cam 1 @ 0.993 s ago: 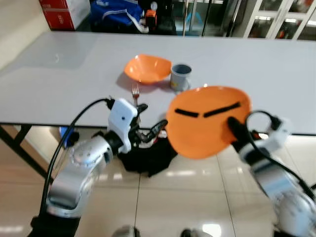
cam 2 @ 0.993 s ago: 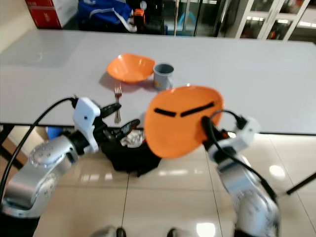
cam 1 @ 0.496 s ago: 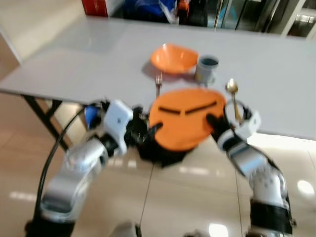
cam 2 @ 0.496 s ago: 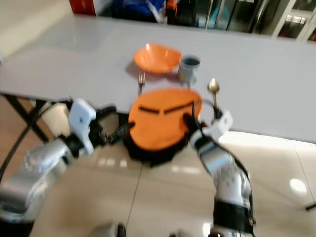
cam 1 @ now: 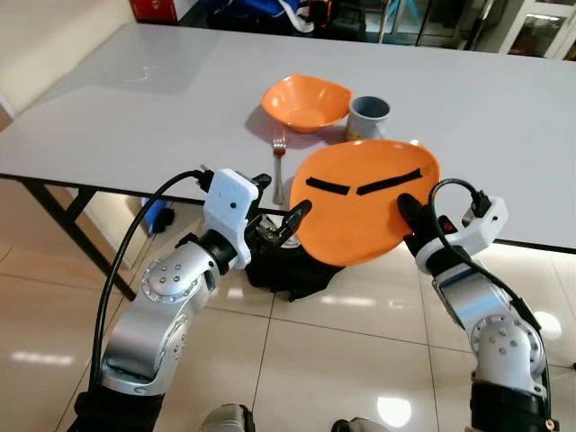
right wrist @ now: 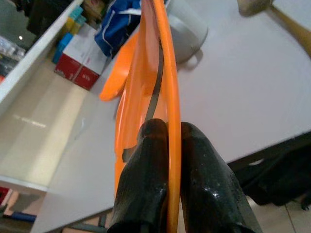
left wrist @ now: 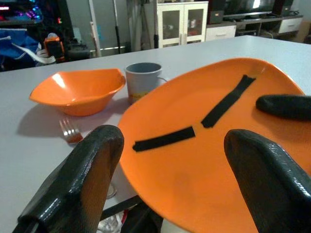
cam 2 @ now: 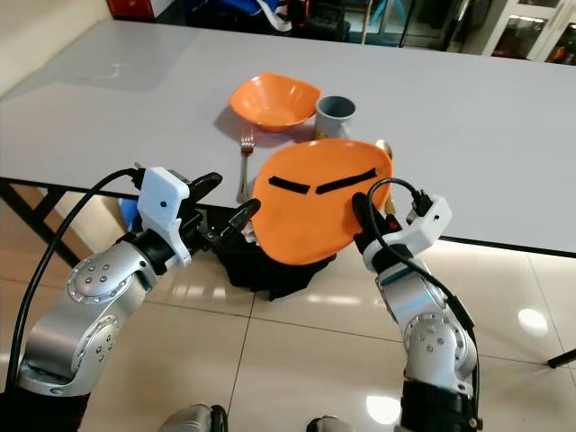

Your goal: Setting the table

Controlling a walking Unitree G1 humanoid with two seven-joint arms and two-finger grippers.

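Observation:
My right gripper (cam 1: 409, 220) is shut on the near rim of a flat orange plate (cam 1: 364, 198) with two black tape strips. The plate is held tilted above the table's front edge, and in the right wrist view the fingers (right wrist: 146, 145) clamp it edge-on. My left gripper (cam 1: 281, 200) stands open beside the plate's left rim with nothing between its fingers (left wrist: 92, 160). On the grey table (cam 1: 135, 117) sit an orange bowl (cam 1: 305, 101), a grey cup (cam 1: 369, 115) and a fork (cam 1: 278, 162). A gold spoon (cam 2: 384, 148) lies partly hidden behind the plate.
A black bag (cam 1: 288, 270) lies on the tiled floor under the table's front edge, below the plate. A black table leg (cam 1: 63, 225) slants at the left. A red box (cam 1: 148, 9) and a blue bag (cam 1: 256, 7) stand beyond the far edge.
The camera has shifted. The plate stays in my right gripper and now reaches over the table's front edge, closer to the fork and cup. My left gripper keeps beside its left rim.

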